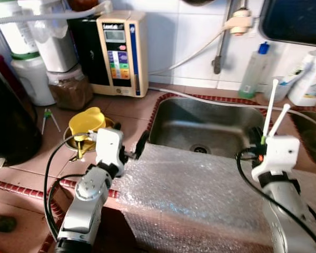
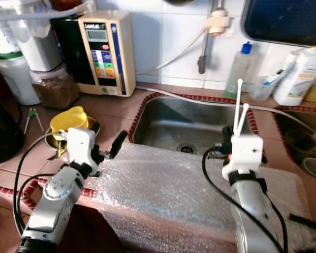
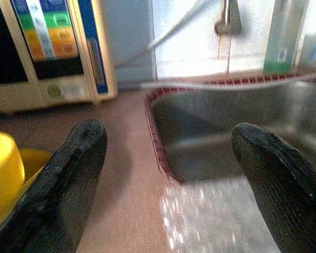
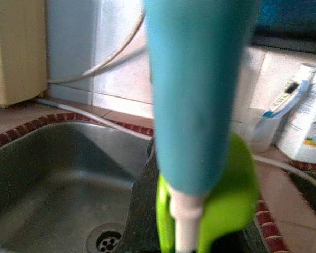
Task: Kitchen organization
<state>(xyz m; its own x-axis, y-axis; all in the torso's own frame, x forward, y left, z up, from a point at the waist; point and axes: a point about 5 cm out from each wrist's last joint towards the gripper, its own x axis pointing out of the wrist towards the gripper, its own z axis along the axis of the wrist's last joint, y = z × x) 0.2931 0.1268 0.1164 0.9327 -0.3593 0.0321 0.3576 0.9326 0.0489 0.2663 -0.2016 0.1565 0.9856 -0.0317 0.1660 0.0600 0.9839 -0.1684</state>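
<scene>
Two grippers: both hovering above the bubble wrap [image 1: 200,190] at the sink [image 1: 210,126]
Left gripper [image 3: 168,174]: jaws gaping wide, holding nothing
Right gripper [image 1: 264,139]: jaws clamping two white sticks [image 1: 274,113]; green clip [image 4: 226,195] pressing against them

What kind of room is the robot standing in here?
Most likely a home kitchen: a steel sink set in a tiled counter, a water machine against the wall, and bottles beside the sink.

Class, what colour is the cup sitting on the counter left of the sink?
Yellow. The cup shows best in the left eye view.
</scene>
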